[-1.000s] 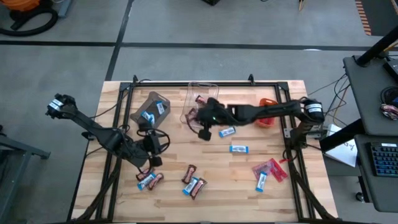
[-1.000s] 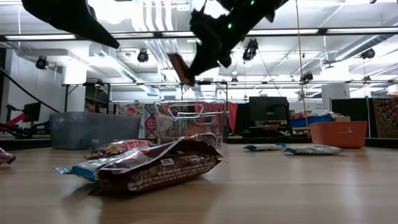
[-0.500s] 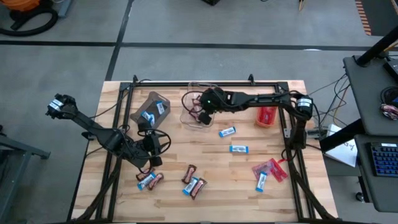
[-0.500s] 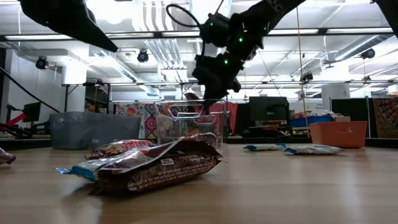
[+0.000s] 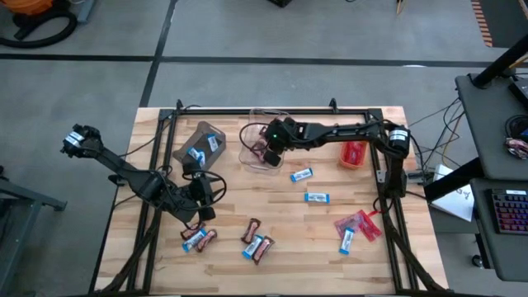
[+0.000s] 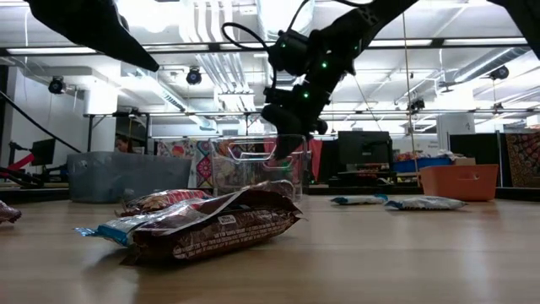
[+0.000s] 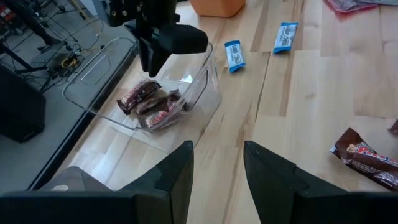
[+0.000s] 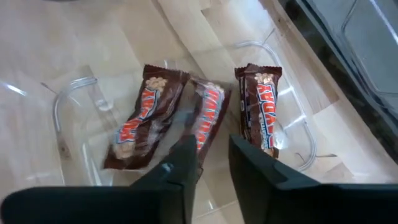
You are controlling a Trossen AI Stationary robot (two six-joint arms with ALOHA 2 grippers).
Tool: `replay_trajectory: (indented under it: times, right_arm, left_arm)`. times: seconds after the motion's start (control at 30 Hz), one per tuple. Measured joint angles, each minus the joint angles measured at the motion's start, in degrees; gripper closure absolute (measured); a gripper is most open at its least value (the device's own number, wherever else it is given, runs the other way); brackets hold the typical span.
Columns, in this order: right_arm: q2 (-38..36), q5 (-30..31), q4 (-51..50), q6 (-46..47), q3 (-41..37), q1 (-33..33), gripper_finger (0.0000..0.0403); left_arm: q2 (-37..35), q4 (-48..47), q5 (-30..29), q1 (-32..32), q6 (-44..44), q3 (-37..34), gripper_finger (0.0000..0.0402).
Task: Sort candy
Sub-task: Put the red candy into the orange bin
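Observation:
My right gripper (image 8: 214, 155) hangs open just over the clear bin (image 5: 250, 157), its fingers pointing down into it with nothing between them. Three dark brown candy bars (image 8: 146, 118) lie flat on the bin's floor; the left wrist view shows them too (image 7: 152, 102). My left gripper (image 7: 217, 165) waits open and empty above the table's left half (image 5: 214, 188). Loose candy lies on the table: blue-and-white bars (image 5: 301, 175), red wrappers (image 5: 360, 223) and brown bars (image 5: 251, 230).
A grey bin (image 5: 204, 142) with blue-and-white bars stands left of the clear bin, an orange bin (image 5: 353, 154) at the far right. More mixed bars lie near the front left (image 5: 198, 239). A black frame (image 5: 272, 110) rims the table. Bare wood lies between the bins and the near candy.
My right gripper has come down over the clear bin, shifting toward the table's far left, with nothing at its fingertips. The bar no longer hangs from the fingers; it has dropped into the bin.

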Motion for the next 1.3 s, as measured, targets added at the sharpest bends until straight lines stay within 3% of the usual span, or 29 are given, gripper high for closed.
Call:
replay_trajectory:
  times: [0.27, 0.57, 0.93, 1.13, 1.3]
  right_arm:
    - [-2.53, 0.00, -0.15, -0.11, -0.02, 0.27, 0.0260]
    - [-9.42, -0.44, -5.91, -0.17, -0.02, 3.77, 0.0264]
    - [-17.80, -11.69, -30.33, -1.52, -0.07, 12.60, 0.0276]
    - [-18.91, -11.85, -44.70, 8.94, -0.15, 17.66, 0.0261]
    - [-18.95, -13.40, -50.60, 16.12, -1.77, 22.70, 0.0251]
  left_arm:
    - [0.00, 0.00, 0.09, 0.00, -2.21, 0.00, 0.0277]
    - [-0.02, 0.03, 3.28, 0.02, -5.76, 0.00, 0.0277]
    - [2.55, 1.10, 3.46, 0.02, -6.16, 0.00, 0.0277]
    - [4.87, 2.04, 3.41, 0.02, -6.18, 0.00, 0.0277]
    - [5.80, 2.09, 3.36, 0.02, -6.17, 0.00, 0.0277]
